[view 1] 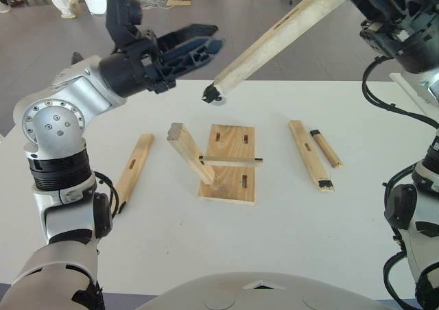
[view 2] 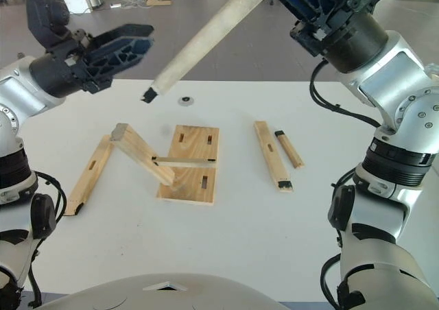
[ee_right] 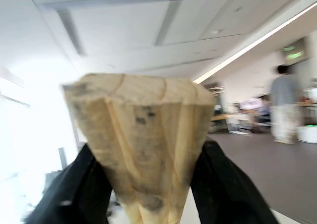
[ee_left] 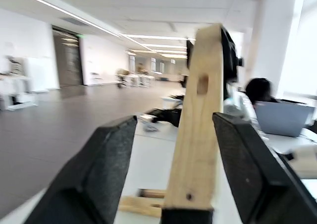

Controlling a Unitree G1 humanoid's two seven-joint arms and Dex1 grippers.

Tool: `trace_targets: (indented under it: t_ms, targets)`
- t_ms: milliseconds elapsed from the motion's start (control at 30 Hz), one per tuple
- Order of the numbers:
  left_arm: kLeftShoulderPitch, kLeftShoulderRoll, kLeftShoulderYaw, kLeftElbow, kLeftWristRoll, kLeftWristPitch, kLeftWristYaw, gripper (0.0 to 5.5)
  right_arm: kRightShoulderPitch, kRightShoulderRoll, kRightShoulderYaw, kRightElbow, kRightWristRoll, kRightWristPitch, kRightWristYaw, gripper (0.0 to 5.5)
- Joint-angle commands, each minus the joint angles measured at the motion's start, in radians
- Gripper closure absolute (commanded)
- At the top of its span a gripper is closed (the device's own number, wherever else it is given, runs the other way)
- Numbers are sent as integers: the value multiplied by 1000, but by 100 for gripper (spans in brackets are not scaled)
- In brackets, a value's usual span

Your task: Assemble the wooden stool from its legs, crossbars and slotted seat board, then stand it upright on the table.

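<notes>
My right gripper is shut on a long wooden leg, held high and slanting down to its black-tipped end above the table's far side. The right wrist view looks along that leg with a dark finger on each side. My left gripper hangs open in the air just left of the leg's lower part; the leg appears between its spread fingers without touching them. The slotted seat board lies flat mid-table. Another leg leans up from it, with a crossbar joined to it.
A loose leg lies on the table left of the board. To the right lie a further leg and a short crossbar. A small round part sits near the table's far edge. The near half of the white table is bare.
</notes>
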Motion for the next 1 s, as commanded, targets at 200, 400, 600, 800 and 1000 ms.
trace_targets:
  t_ms: [200,400,600,800,1000]
  targets:
    - [280,29,79,134,230,-205,-1,269,404,-117,151,-185,-537,-208,286,341]
    - [429,-45,85,59,255,-244,61,269,590,-76,116,-203,-586,-342,514,341]
    - [467,-67,76,23,260,-247,83,269,639,-35,79,-225,-552,-389,606,341]
    - [448,-57,67,44,262,-249,72,269,709,-18,132,-216,-648,-444,664,341]
    - [446,-52,56,44,264,-242,63,269,686,18,167,-217,-654,-466,669,341]
